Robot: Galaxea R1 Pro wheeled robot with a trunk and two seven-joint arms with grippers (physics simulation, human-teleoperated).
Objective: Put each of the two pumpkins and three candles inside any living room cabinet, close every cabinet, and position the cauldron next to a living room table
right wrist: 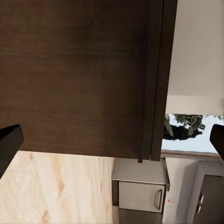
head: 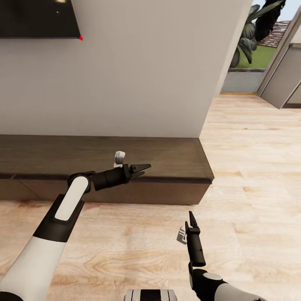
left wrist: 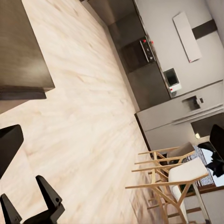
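Head view: cabinet (head: 104,156) is sitting against the wall, fronts looking closed, flat top bare. Left gripper (head: 141,169) is hovering just over the cabinet's front edge, fingers pointing sideways along it toward the right end, spread wide, holding nothing. Right gripper (head: 192,220) is hanging over the wood floor (head: 125,238) short of the cabinet front, fingers aiming at it; gap between them isn't readable there. Right wrist view: dark cabinet panel (right wrist: 79,74) is sitting straight ahead between fingertips (right wrist: 9,142) spread wide, empty. Left wrist view: fingertips (left wrist: 49,191) are pointing over floor toward kitchen units (left wrist: 154,74) and wooden chairs (left wrist: 172,179)
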